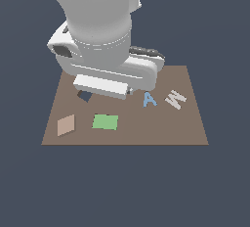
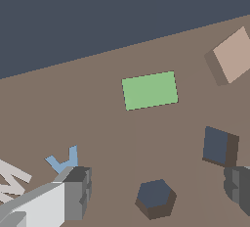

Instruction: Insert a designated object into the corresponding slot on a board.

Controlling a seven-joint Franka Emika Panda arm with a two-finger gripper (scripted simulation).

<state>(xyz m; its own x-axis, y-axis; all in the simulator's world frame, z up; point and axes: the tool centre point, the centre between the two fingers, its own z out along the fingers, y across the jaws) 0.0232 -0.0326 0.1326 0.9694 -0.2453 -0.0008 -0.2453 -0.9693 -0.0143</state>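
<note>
The tan diamond-shaped tile (image 1: pixel 66 124) lies flat on the brown board (image 1: pixel 146 133) near its corner at the exterior view's left, beside the green rectangle (image 1: pixel 105 122). It also shows in the wrist view (image 2: pixel 236 55). The dark square slot (image 2: pixel 219 146) is empty; in the exterior view the slot (image 1: pixel 84 95) peeks out from under the arm's hand. My gripper (image 2: pixel 158 188) is open and empty, above the board near the slot and over the hexagonal hole (image 2: pixel 155 197). Its fingers (image 2: pixel 75 192) show at the frame's edges. The tile is apart from the gripper.
A blue letter A (image 1: pixel 149 100) and a pale letter W (image 1: pixel 175 99) lie on the board toward the exterior view's right. The arm's white body (image 1: pixel 97 35) hides the board's far part. The board's edges meet dark grey ground.
</note>
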